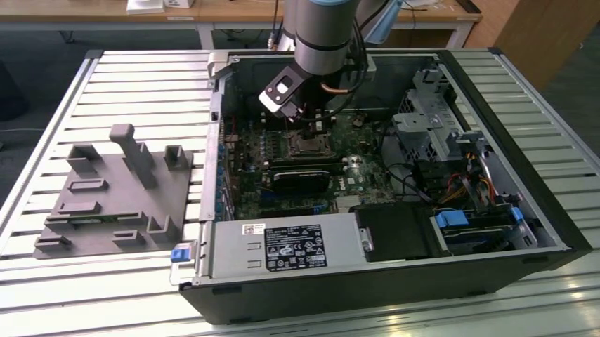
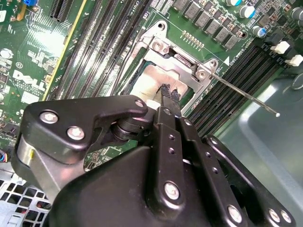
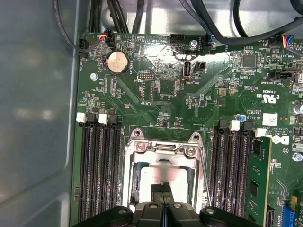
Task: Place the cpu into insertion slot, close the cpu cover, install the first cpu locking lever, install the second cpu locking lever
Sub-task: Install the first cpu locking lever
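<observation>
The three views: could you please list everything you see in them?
table: one, silver slats, bearing the rest
case: one, black, open, on the table
fixture: one, grey, on the table, at the exterior view's left of the case
power supply: one, silver, inside the case
board: one, green, inside the case
graphics card: one, black, on the board
battery: one, silver, on the board
cover: one, silver frame, around the cpu
cpu: one, silver, within the cover's window
levers: two made out, thin metal, beside the cover
memory slots: two banks, black, flanking the cover
arm: one, grey, reaching into the case
gripper: one, black, shut, tips at the cpu
</observation>
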Motion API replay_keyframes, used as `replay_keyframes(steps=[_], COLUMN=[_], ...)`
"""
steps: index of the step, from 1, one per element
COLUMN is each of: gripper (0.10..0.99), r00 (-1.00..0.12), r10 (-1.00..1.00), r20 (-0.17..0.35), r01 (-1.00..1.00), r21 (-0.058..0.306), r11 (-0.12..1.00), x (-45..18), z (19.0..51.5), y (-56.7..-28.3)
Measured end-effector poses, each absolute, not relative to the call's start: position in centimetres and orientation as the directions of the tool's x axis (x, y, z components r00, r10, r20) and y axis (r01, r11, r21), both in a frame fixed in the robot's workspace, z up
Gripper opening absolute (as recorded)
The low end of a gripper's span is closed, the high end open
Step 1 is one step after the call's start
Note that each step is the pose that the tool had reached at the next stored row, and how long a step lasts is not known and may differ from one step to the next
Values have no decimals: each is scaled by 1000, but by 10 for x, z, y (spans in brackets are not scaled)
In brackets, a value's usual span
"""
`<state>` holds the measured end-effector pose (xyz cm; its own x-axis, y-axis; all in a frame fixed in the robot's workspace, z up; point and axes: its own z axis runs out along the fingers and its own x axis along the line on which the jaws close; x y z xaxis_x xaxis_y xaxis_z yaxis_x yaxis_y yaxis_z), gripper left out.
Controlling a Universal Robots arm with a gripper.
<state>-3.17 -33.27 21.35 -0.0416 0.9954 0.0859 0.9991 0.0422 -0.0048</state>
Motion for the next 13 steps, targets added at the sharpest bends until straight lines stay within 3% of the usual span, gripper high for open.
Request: replay_keyframes(steps=[13], gripper=[106], r00=[-42], r10=[995], r20=[86], r01=[999], r21=[-5], r11=[42], x=[-32], z=[218], y=[-333])
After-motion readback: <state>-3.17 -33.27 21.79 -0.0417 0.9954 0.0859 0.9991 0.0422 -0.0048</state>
